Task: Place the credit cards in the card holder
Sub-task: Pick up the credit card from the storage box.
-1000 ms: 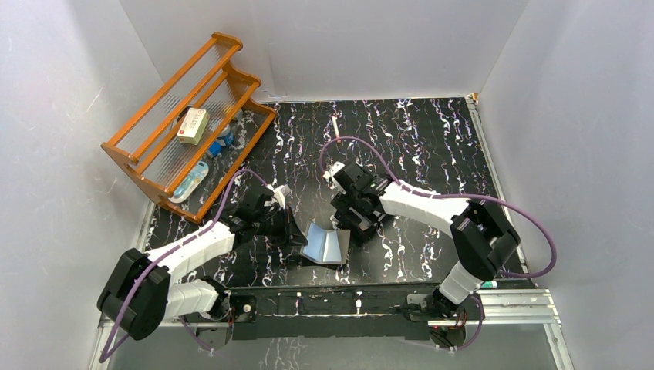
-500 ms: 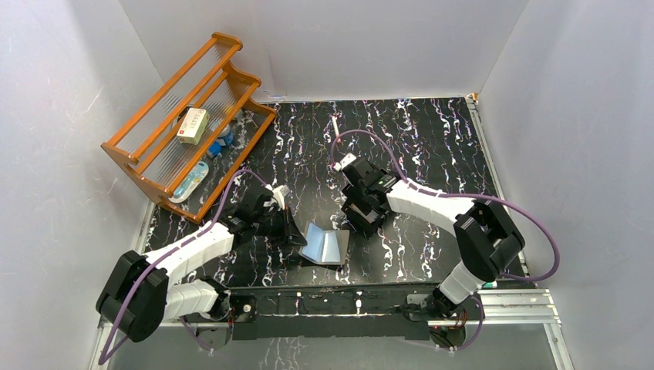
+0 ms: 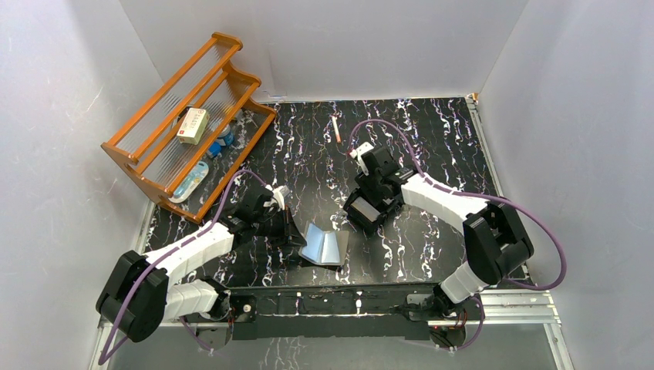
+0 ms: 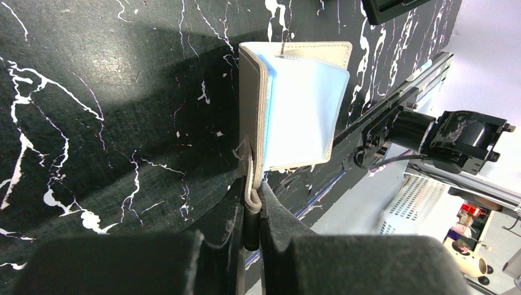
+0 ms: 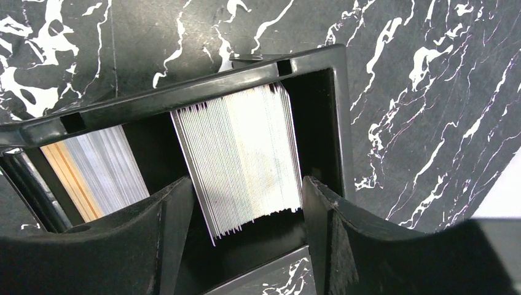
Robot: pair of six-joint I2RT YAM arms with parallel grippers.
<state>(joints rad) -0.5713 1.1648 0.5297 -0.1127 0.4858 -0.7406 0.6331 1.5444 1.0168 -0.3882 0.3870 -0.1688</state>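
A black tabletop (image 3: pixel 432 131) veined with white fills the booth, with pale walls on three sides. Our left tool (image 4: pixel 252 206) is clamped on the near edge of the grey-brown cover of the card holder (image 4: pixel 301 117). The holder stands on edge just ahead of the tool's tips (open like a book), with its pale-blue pockets turned to the tool's right.

Our right tool (image 5: pixel 246 196) hangs over a black tray (image 5: pixel 184 92). Its fingers (image 5: pixel 153 246) are spread apart, with a stack of white credit cards (image 5: pixel 246 153) standing on edge between them. One finger sits just beside the stack, and we cannot tell whether it touches. A second stack (image 5: pixel 104 172), grey and yellowish, stands in the tray compartment to the tool's left.

Well beyond the left tool, a wooden rack (image 3: pixel 177 85) stands by the wall with a cream box (image 3: pixel 193 125) on its shelf.
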